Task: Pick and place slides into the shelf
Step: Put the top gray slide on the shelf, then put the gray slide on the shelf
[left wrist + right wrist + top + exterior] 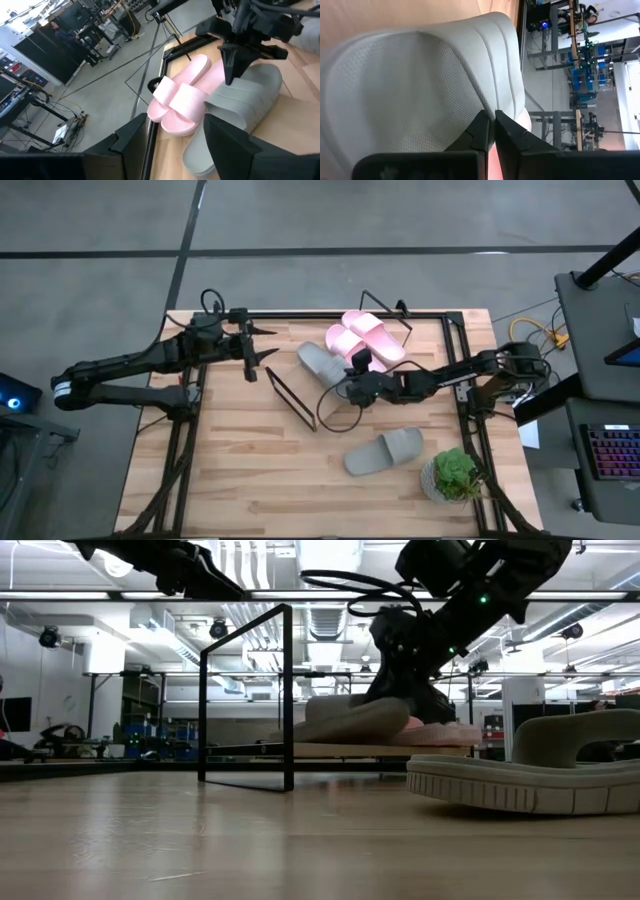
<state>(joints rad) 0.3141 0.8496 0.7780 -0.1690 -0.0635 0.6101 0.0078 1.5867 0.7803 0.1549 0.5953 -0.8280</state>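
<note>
Lying on the shelf (345, 385) beside the pink pair (365, 335), one grey slide (320, 361) sits under the right gripper (356, 372), fingers pinched together, apparently empty. The other grey slide (385, 451) lies nearer that arm; the left gripper (262, 343) hovers open.

Two dark jointed arms with looping black cables and tapered fingers.

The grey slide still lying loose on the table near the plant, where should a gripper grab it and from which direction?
Grip the grey slide by its wide top strap, coming straight down from above. It lies flat, sole down, so the strap arches clear of the footbed, probably leaving room for one finger under it. It has open table around it, with only the potted plant close by its toe end.
</note>
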